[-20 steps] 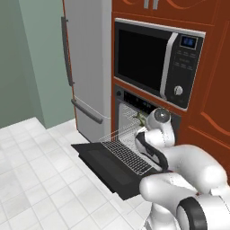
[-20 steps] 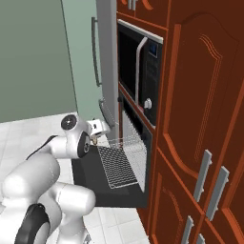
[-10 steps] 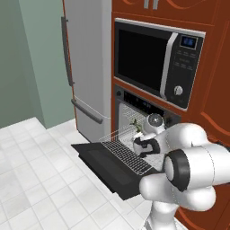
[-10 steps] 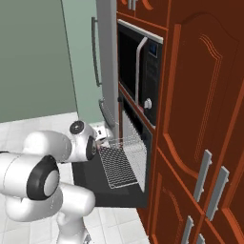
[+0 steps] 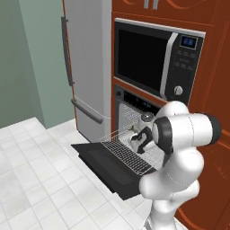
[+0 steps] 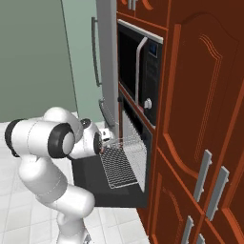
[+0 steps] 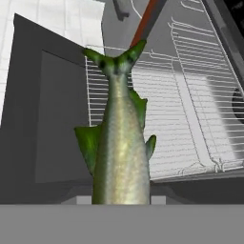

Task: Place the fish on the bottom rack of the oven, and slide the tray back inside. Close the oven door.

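Fish [image 7: 120,143] held in the closed gripper [image 5: 140,140], tail pointing away from the hand, suspended over the bottom rack [image 7: 162,109]. Rack is drawn out of the oven [image 5: 134,105] above the oven door [image 5: 108,167], which lies folded down flat. Arm bent sharply at the elbow, forearm reaching toward the oven mouth, hand low and just above the rack's near part. Microwave [image 5: 157,58] sits above the oven; refrigerator [image 5: 87,67] stands to the left.
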